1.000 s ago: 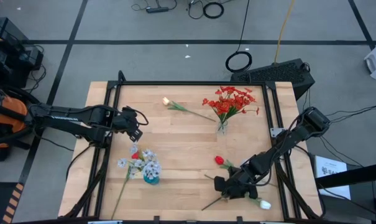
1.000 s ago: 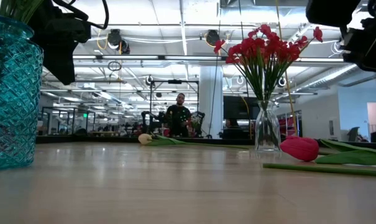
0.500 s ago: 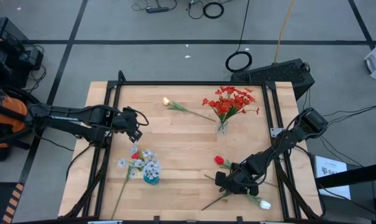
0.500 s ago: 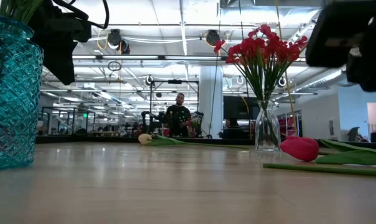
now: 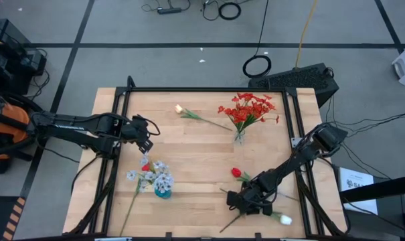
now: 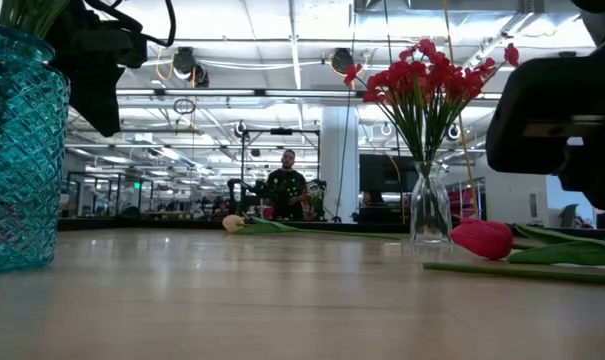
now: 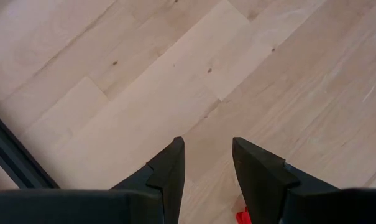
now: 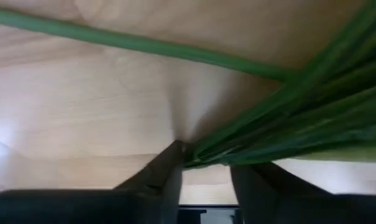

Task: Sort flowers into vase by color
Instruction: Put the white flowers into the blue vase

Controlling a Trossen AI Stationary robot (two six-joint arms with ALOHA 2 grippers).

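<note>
High view: the right gripper is low over the near right part of the table, among loose flowers: a red tulip just beyond it and a cream-white tulip near the front edge, their green stems crossing under the fingers. The clear vase with red blossoms stands well apart, farther back. The teal vase with pale sprays sits at front left; another cream tulip lies at the back. The left gripper waits above the left side of the table.

Low view: the red tulip lies flat, its stem along the table. A person stands far off in the room.

Left wrist view: the left fingers stand spread over bare wood, holding nothing.

Right wrist view: the right fingers straddle a bundle of green leaves and stems, with another stem running across beyond it. They are closing but do not yet pinch the bundle.

Risk, as judged: with stems overlapping, a closure here may catch leaves rather than stem, so the flower slips on lifting, or may take two flowers of different colours at once, spoiling the sort. A dragged stem could also sweep the cream-white tulip off the front edge.
</note>
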